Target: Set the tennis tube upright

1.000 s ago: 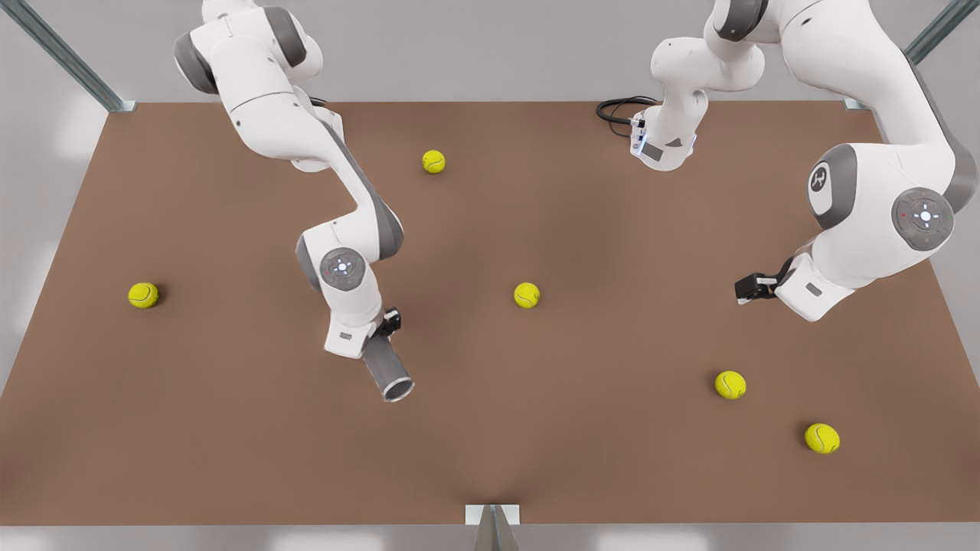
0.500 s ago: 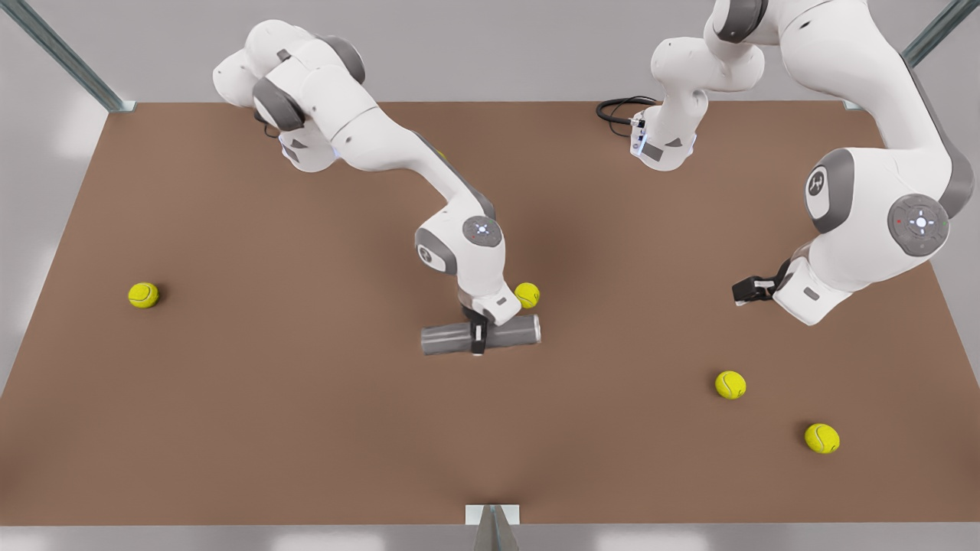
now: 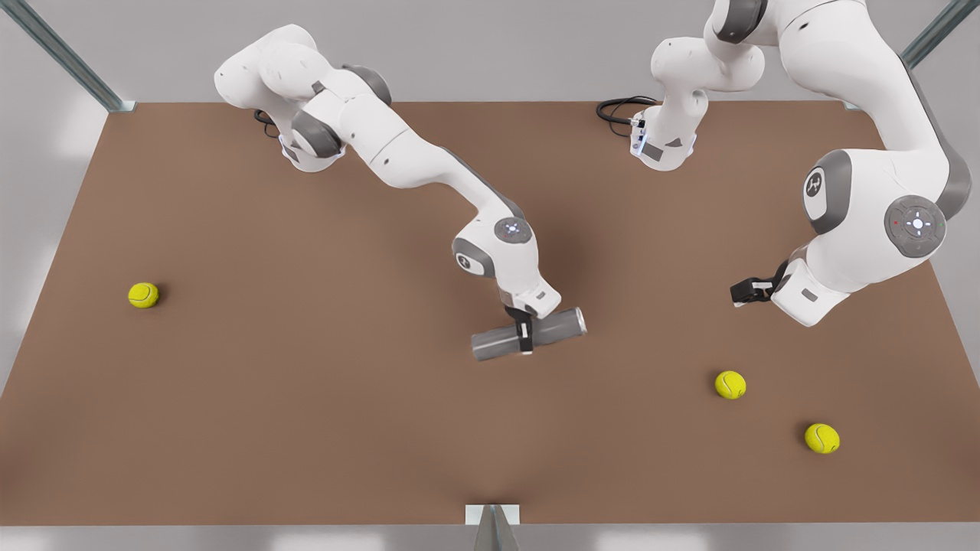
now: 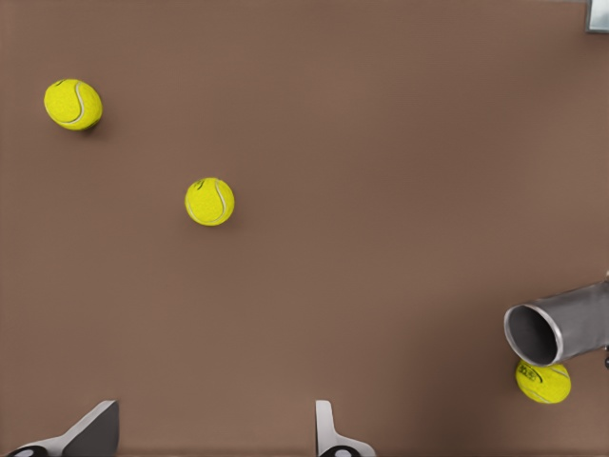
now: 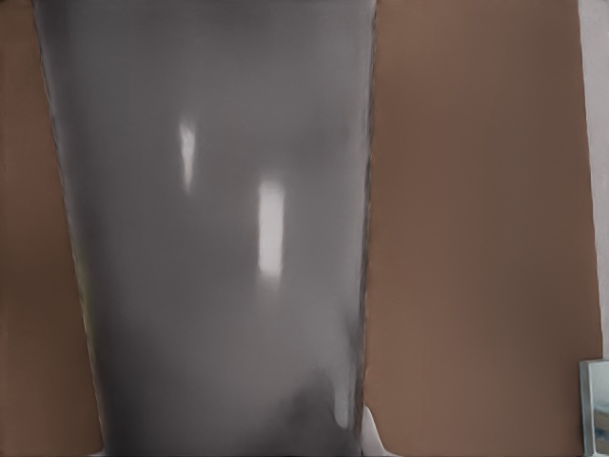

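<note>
The tube, lying level and clamped in the right gripper, shifts toward the front view's right; the left gripper waits, fingers spread, empty.

One tennis tube, five tennis balls, two arms.

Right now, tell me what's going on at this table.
The right gripper is shut on the tennis tube, gripping it near its middle and holding it lying sideways, not upright, above the brown table. The left gripper is open and waits off to the front view's right, holding nothing. Yellow tennis balls lie scattered on the table, one at the front view's left and two at its right. The tube has yet to be stood up.
</note>
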Available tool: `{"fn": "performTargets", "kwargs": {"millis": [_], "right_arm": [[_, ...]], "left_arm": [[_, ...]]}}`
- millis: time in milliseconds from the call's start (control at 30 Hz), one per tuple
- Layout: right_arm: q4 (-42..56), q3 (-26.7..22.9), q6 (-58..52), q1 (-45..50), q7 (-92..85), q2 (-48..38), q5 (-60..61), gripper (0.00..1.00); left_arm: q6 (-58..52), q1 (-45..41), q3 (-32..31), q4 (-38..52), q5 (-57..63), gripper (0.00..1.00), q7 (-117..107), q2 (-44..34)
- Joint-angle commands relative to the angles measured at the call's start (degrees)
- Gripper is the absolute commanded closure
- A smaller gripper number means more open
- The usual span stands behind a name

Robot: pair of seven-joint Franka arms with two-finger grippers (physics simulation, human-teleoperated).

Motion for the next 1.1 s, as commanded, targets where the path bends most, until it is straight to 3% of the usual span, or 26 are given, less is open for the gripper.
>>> {"fn": "performTargets", "kwargs": {"millis": [0, 300, 333, 367, 800, 867, 900, 967, 1000, 1033, 1067], "right_arm": [[1.7, 0.1, 1.0, 0.8, 14.0, 1.3, 0.3, 0.33], [4.4, 0.1, 3.8, 3.8, 21.0, 5.5, 0.4, 0.30], [4.4, 0.1, 3.9, 3.8, 20.9, 5.5, 0.4, 0.21], [4.4, 0.0, 4.0, 4.2, 20.9, 5.5, 0.4, 0.00], [4.4, 0.1, 1.9, 5.4, 20.8, 3.3, 0.4, 0.00], [4.0, 0.4, -2.4, 5.8, 20.7, -1.4, 3.0, 0.00], [3.0, 0.5, -10.0, 5.4, 20.7, -8.2, 7.1, 0.00], [0.0, -0.7, -37.6, 1.5, 21.1, -24.2, 20.6, 0.00], [-6.3, -4.2, -50.9, -6.3, 28.2, -32.6, 26.5, 0.00], [-8.7, -11.7, -61.6, -9.8, 31.6, -36.8, 28.8, 0.00], [-8.8, -16.5, -66.4, -13.2, 32.9, -39.6, 28.4, 0.00]], "left_arm": [[0.1, 0.0, 0.0, 0.0, 0.1, 0.00, -0.7, 0.0], [0.1, 0.0, 0.0, 0.0, 0.1, 0.00, -0.8, 0.2], [0.1, 0.0, 0.0, 0.0, 0.2, 0.00, -0.7, 0.2], [0.1, 0.0, 0.0, 0.0, 0.2, 0.00, -0.7, 0.2], [-0.2, -0.3, -0.6, 0.0, 0.1, 0.00, -4.8, -0.3], [-0.2, -1.8, -0.9, 0.1, 0.0, 0.00, -9.1, -0.7], [-0.2, -4.0, -0.9, 0.1, 0.0, 0.00, -14.4, -0.9], [0.2, -8.3, -1.0, 0.3, -0.3, 0.00, -30.2, -0.9], [1.5, -11.3, -1.0, 1.1, -0.8, 0.00, -42.5, 0.3], [4.0, -13.6, -1.0, 3.1, -0.8, 0.00, -57.9, 3.4], [5.1, -15.1, -1.0, 4.6, -1.2, 0.00, -66.7, 5.6]]}}
